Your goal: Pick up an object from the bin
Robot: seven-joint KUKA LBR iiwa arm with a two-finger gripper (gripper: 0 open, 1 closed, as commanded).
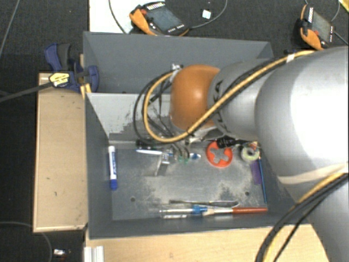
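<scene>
The gripper [162, 160] sits low in the grey metal bin [163, 192], with a small green-blue piece [185, 157] just beside it, toward the arm. Clenched or released, I cannot tell.

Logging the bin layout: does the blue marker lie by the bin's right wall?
No, the blue marker lies lengthwise on the floor close to the left wall of the bin.

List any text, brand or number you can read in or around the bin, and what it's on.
None can be read.
Blue marker: any print is too small to read.
Pens at the front of the bin: too small to read.
Orange device behind the bin: screen blurred, unreadable.
</scene>
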